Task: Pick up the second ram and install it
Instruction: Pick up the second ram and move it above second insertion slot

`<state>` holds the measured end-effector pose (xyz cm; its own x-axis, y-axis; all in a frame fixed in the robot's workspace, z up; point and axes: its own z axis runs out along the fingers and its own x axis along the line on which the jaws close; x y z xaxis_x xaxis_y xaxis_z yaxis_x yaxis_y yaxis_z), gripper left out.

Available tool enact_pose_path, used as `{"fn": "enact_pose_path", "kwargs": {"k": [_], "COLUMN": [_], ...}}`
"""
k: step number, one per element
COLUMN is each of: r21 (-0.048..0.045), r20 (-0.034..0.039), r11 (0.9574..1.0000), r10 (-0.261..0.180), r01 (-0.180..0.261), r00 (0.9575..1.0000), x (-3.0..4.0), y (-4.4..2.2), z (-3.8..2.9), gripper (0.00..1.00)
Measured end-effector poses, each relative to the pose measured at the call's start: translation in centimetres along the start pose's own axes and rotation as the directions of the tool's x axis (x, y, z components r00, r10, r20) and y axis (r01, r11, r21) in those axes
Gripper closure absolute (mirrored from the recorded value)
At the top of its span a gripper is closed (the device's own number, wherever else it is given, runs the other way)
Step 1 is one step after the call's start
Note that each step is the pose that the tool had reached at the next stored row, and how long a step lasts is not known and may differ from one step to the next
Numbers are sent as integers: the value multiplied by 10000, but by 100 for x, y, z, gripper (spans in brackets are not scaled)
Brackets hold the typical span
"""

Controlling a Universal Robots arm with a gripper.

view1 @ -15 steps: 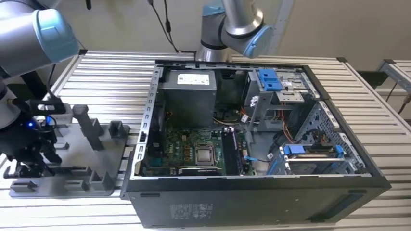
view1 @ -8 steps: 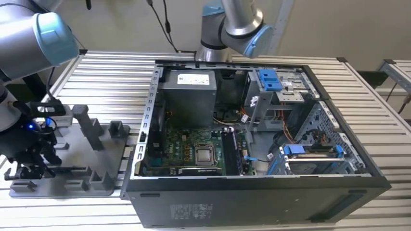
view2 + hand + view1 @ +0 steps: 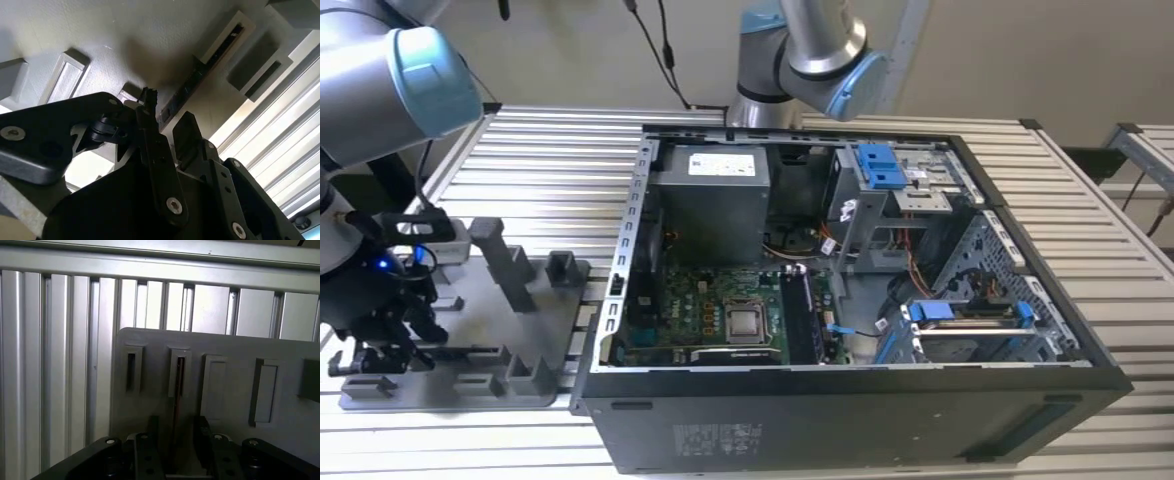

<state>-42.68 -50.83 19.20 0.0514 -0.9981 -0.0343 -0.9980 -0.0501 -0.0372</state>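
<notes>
The second ram [image 3: 177, 390] stands on edge in a narrow slot of the grey tray [image 3: 230, 355]; in the second wrist view the ram [image 3: 197, 80] is a dark strip in that slot. My gripper [image 3: 176, 429] hangs low over the tray with one finger [image 3: 150, 437] on each side of the stick and a gap left between them, so it is open. In the second wrist view the gripper [image 3: 169, 122] has its fingertips close to the near end of the stick. In the exterior view the gripper [image 3: 390, 345] is at the left, over the tray [image 3: 520, 300].
An open computer case [image 3: 854, 400] lies at the exterior view's right of the tray, its green motherboard [image 3: 707, 315] facing up. A second robot arm [image 3: 807, 50] stands behind the case. Upright posts [image 3: 500, 260] rise from the tray. Ribbed aluminium table [image 3: 60, 365] surrounds everything.
</notes>
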Motion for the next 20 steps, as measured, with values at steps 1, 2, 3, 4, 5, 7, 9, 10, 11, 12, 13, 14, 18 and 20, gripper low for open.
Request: {"fn": "enact_pose_path", "kwargs": {"k": [1,2,3,4,5,7,9,10,11,12,13,14,18,20], "r21": [0,0,0,0,0,0,0,0,1,1,0,0,0,0], "r20": [0,0,0,0,0,0,0,0,1,0,0,0,0,0], "r11": [10000,10000,10000,10000,10000,10000,10000,10000,10000,10000,10000,10000,10000,10000], "r10": [0,0,0,0,0,0,0,0,0,0,0,0,0,0], "r01": [0,0,0,0,0,0,0,0,0,0,0,0,0,0], "r00": [10000,10000,10000,10000,10000,10000,10000,10000,10000,10000,10000,10000,10000,10000], "x": [0,0,0,0,0,1,1,1,1,1,1,1,2,2], "y": [0,0,0,0,1,1,1,1,1,1,1,1,2,2], "z": [0,0,0,0,0,0,0,0,0,0,0,0,0,0], "gripper": [58,58,60,60,67,67,67,67,67,69,69,76,79,85]}}
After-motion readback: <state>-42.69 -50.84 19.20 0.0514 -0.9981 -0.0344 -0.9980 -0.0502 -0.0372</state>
